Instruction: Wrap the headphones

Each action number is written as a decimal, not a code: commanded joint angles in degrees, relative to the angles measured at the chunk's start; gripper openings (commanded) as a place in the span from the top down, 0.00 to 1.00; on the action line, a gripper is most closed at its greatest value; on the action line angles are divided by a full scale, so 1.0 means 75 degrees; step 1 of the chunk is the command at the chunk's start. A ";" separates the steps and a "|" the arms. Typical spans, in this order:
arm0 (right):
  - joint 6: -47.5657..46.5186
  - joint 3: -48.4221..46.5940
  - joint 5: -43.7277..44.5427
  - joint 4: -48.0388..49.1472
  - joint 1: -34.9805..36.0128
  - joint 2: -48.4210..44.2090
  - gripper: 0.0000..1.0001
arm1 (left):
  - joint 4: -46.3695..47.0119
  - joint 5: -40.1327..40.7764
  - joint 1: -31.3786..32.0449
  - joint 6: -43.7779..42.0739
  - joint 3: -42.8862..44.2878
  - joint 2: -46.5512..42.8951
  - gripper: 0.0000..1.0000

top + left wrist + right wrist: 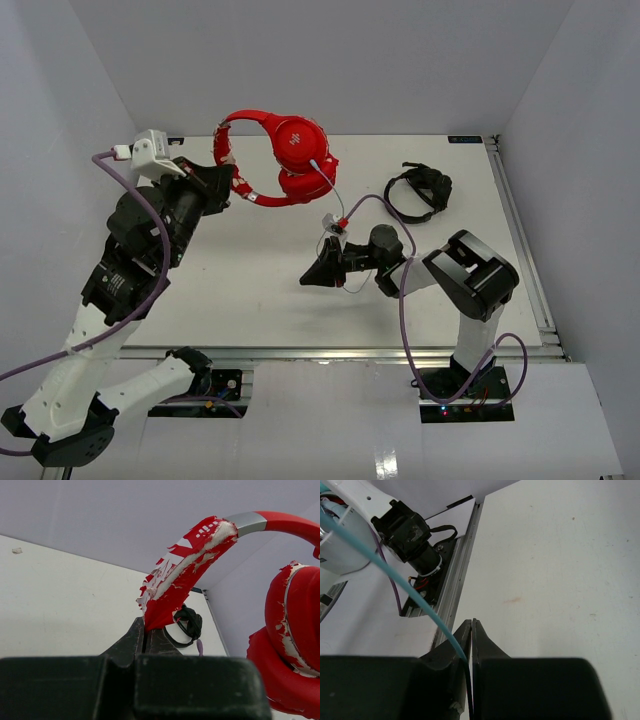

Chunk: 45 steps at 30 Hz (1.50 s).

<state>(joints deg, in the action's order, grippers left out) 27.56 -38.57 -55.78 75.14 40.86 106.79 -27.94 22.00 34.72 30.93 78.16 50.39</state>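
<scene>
The red headphones [290, 150] hang raised over the back of the table, held by the worn headband [185, 570]. My left gripper [222, 185] is shut on the middle of that band [145, 632], and the red earcups [295, 625] dangle to its right. A thin pale blue cable [331, 187] runs down from the earcups toward my right gripper [308, 278]. That gripper sits low over the middle of the table, shut on the cable [395, 577], which slips in between its closed fingers [472, 622].
Black headphones [420, 190] lie at the back right of the table, also seen behind the red band [189, 622]. A metal rail [520, 230] edges the table's right side. The near rail and an arm base [402, 527] show beside my right gripper. White walls enclose the table.
</scene>
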 commanded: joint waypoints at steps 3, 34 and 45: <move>-0.0011 -0.0105 0.0447 0.3318 -0.0096 0.0290 0.92 | 0.0764 -0.0456 0.0011 0.0465 -0.0192 -0.0512 1.00; -0.0986 -0.1744 0.1757 -0.1331 -0.2003 -0.1993 0.92 | -0.0817 -0.6036 0.0011 -0.0738 -0.1741 -0.1874 1.00; -0.0816 -0.0880 0.1632 -0.0805 -0.1801 -0.2481 0.92 | -0.0167 -0.3472 0.0011 -0.0064 -0.1786 -0.2271 1.00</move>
<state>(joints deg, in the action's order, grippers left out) 20.70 -48.95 -43.65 63.51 26.33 91.30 -36.97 -14.75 34.68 25.14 62.64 36.98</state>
